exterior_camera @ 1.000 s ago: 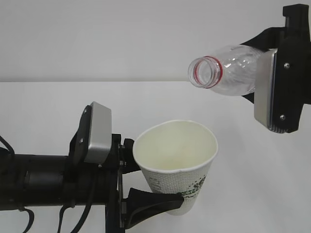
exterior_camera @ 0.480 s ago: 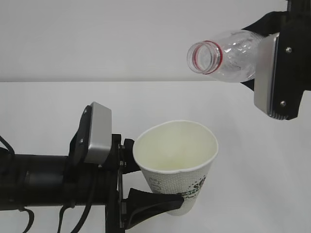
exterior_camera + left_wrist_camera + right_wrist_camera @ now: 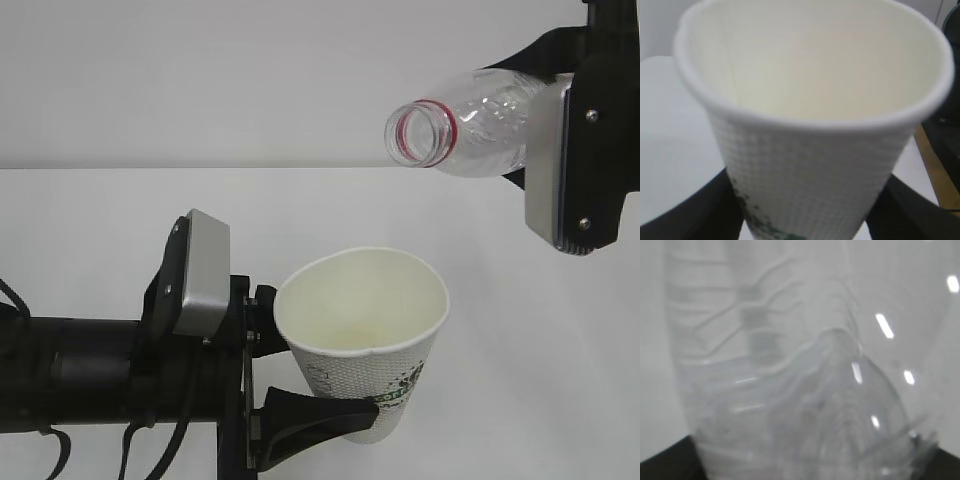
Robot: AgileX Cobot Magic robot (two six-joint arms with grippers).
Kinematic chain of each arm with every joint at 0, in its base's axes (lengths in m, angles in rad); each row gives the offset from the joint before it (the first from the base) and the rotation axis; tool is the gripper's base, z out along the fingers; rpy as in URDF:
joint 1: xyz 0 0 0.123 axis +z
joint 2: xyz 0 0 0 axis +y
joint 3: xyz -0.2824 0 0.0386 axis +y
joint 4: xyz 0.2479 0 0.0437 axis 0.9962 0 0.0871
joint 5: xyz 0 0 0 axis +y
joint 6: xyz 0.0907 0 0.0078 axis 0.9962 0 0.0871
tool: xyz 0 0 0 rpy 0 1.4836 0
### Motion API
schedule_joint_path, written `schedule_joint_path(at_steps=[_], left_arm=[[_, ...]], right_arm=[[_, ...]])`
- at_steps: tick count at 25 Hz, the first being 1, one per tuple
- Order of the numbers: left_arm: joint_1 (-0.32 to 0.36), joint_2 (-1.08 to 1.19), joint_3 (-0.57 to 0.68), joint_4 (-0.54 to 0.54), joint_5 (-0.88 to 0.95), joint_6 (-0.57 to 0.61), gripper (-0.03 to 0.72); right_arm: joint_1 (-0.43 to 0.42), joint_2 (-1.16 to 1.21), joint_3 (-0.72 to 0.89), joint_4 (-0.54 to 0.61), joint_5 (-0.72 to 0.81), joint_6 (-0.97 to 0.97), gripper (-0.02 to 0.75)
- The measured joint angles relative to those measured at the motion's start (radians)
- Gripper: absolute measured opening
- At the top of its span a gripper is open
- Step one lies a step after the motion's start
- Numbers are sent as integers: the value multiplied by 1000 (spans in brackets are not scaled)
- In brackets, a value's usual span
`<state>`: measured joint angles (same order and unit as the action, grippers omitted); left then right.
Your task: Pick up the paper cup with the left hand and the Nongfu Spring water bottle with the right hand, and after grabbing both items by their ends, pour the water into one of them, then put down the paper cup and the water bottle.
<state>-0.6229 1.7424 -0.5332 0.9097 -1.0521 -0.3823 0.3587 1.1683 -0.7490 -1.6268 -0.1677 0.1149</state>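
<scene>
The white paper cup [image 3: 362, 335] stands upright with its cream inside showing, and my left gripper [image 3: 300, 370] is shut on its lower part. In the left wrist view the cup [image 3: 810, 125] fills the frame between the black fingers [image 3: 690, 212]. The clear Nongfu Spring water bottle [image 3: 470, 125] lies tilted, uncapped, its red-ringed mouth pointing left, above and right of the cup. My right gripper [image 3: 545, 120] is shut on its base end. The right wrist view shows only the bottle's ribbed clear body [image 3: 790, 390]. I see no stream of water, and the label is hidden.
A white table [image 3: 520, 350] runs under both arms, with a pale wall [image 3: 200, 80] behind it. The left arm's black body and cables [image 3: 90, 380] fill the lower left. A dark shape and a brown strip [image 3: 945, 170] show at the left wrist view's right edge.
The right gripper and the bottle have risen a little, and the bottle's base now sits higher than its mouth. The cup and the left gripper have not moved.
</scene>
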Motion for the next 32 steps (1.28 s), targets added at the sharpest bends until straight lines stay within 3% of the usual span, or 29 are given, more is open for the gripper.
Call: schedule_joint_path(at_steps=[32], left_arm=[[0, 0, -3, 0, 0, 0, 495]], right_arm=[[0, 0, -2, -101, 34, 0, 479]])
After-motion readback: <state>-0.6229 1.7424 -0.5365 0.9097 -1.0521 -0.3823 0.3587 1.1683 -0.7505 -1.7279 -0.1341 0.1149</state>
